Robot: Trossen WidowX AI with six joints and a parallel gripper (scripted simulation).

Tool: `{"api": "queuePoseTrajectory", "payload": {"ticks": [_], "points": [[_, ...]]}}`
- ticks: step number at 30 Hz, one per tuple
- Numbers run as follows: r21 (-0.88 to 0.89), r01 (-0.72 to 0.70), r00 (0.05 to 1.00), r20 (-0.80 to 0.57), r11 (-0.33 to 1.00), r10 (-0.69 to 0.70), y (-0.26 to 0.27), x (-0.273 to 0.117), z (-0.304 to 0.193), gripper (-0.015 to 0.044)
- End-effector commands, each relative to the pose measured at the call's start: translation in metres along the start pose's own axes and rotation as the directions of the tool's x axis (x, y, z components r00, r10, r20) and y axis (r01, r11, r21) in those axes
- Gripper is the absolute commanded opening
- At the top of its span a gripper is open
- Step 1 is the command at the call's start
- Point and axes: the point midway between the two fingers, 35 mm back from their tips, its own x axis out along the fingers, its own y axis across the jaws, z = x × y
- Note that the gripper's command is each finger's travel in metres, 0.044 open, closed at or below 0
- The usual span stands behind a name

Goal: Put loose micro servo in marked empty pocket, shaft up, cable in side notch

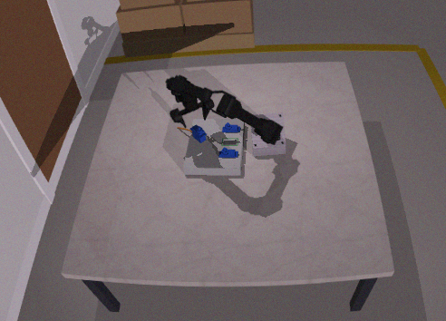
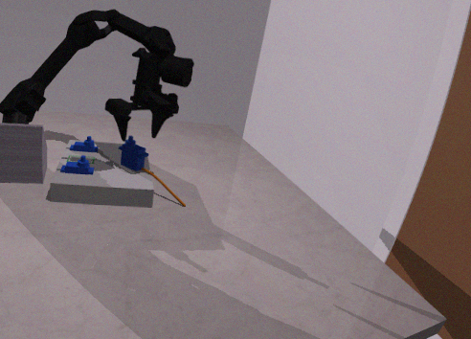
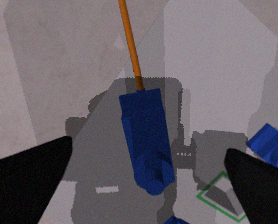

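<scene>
The black two-fingered hand [image 1: 190,117] [image 2: 139,138] [image 3: 149,149] hung wide open, nothing between its fingers, above the loose blue box-shaped micro servo [image 1: 198,133] [image 2: 132,154] [image 3: 147,137]. The servo sat below the hand on the pale grey slab-like deck [image 1: 215,171] [image 2: 102,194] [image 3: 215,55], its thin orange cable [image 1: 183,129] [image 2: 165,187] [image 3: 130,45] reaching past the edge. The green-outlined pocket [image 1: 230,141] [image 2: 72,158] [image 3: 212,206] lay off to one side of the hand, between two seated blue servos; the servo seemed tilted, though shadow blurred its underside.

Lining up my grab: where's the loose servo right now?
In the top view, the loose servo is on the deck's left side, left of the green-outlined pocket and the two seated servos.
</scene>
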Motion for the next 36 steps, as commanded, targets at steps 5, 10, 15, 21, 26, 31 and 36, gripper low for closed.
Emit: {"api": "queuePoseTrajectory", "payload": {"ticks": [5,10,15,21,26,31,36], "points": [[-0.258,-0.006,1.000,0.001,0.966,0.006,0.0008,0.0012,-0.0003,0.0440],[-0.421,-0.005,1.000,0.002,0.907,0.006,0.0008,0.0019,-0.0004,0.0440],[-0.572,-0.003,1.000,0.003,0.820,0.006,0.0008,0.0026,-0.0005,0.0440],[-0.729,-0.001,1.000,0.005,0.684,0.006,0.0008,0.0035,-0.0005,0.0440],[-0.837,0.002,1.000,0.006,0.548,0.006,0.0008,0.0043,-0.0005,0.0440],[-0.919,0.005,1.000,0.008,0.394,0.007,0.0008,0.0050,-0.0005,0.0440],[-0.973,0.007,1.000,0.009,0.230,0.007,0.0009,0.0057,-0.0006,0.0440]]}}
